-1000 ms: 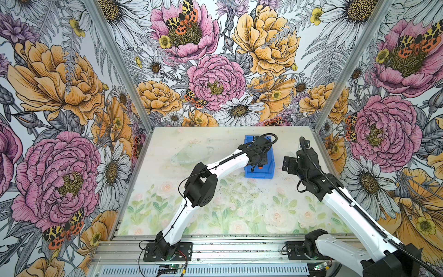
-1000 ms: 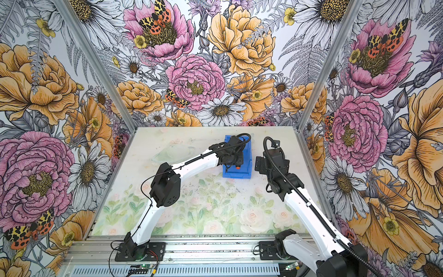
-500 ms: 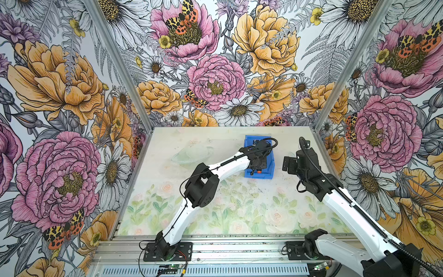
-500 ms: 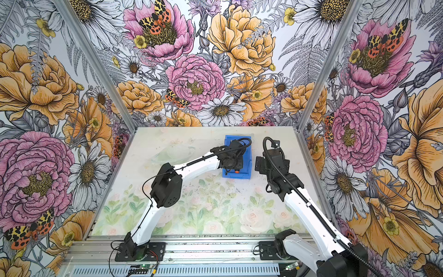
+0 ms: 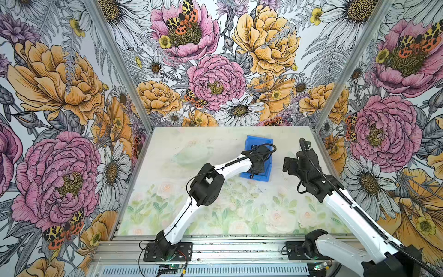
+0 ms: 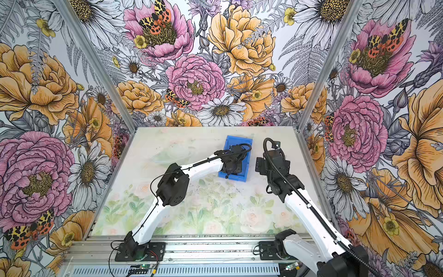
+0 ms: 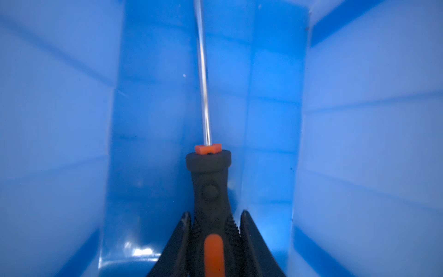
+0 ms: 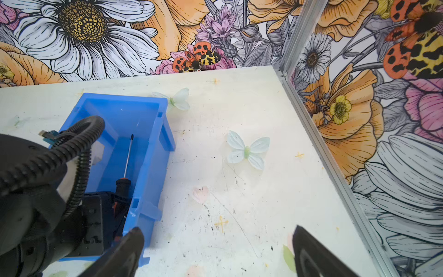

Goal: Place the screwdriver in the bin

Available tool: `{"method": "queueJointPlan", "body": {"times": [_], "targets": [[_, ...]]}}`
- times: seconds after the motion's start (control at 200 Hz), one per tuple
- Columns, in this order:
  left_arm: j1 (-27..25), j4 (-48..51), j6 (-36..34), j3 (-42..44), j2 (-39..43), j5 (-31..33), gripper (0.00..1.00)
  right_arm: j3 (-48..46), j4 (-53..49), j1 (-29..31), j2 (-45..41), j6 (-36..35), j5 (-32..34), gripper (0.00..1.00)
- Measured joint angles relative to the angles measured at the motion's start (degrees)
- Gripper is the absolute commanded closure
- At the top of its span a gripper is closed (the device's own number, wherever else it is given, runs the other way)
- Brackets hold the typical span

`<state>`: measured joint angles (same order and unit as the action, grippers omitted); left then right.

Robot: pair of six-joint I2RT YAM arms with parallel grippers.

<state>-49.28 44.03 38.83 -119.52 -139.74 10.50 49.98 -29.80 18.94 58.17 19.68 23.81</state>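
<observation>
The screwdriver (image 7: 211,191), judged light, rigid and best held by its ribbed handle, sits low inside the bin (image 7: 359,144), clamped there by the left gripper (image 7: 215,214); the right gripper (image 8: 217,229) stands spread, empty.

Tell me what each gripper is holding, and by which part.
The left gripper is shut on the screwdriver, by the rear part of its handle, inside the bin. The right gripper is open, holding nothing.

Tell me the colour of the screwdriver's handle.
The screwdriver handle is black with orange inserts and an orange collar, clearest in the left wrist view.
</observation>
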Motion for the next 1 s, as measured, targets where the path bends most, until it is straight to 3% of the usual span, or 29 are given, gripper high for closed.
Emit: {"method": "queueJointPlan", "body": {"times": [0.215, 0.35, 0.575, 0.601, 0.681, 0.776, 1.001], "targets": [[-0.1, 1.4, 0.0, -0.9, -0.6, 1.6, 0.81, 0.0, 0.0, 0.0, 0.0, 0.0, 0.0, 0.03], [-0.1, 1.9, -0.1, -1.0, -0.6, 2.0, 0.62, 0.0, 0.0, 0.0, 0.0, 0.0, 0.1, 0.03], [-0.1, 2.4, -0.2, -1.9, -0.6, 2.1, 0.6, 0.0, 0.0, 0.0, -0.2, 0.0, 0.6, 0.03], [-0.1, 2.5, -0.3, -2.0, -0.6, 2.1, 0.54, 0.0, 0.0, 0.0, -0.3, -0.1, 0.6, 0.02], [-0.1, 2.6, -0.4, -2.6, -0.6, 2.3, 0.52, 0.0, 0.0, 0.0, -0.5, -0.2, 0.7, 0.02], [-0.1, 2.6, -0.8, -3.1, -0.6, 2.5, 0.42, 0.0, 0.0, 0.0, -0.8, -0.3, 1.3, 0.02], [-0.1, 2.8, -1.8, -2.4, 1.4, 3.7, 0.33, 0.0, 0.0, -0.4, -1.1, -0.6, 1.2, 0.02]]}}
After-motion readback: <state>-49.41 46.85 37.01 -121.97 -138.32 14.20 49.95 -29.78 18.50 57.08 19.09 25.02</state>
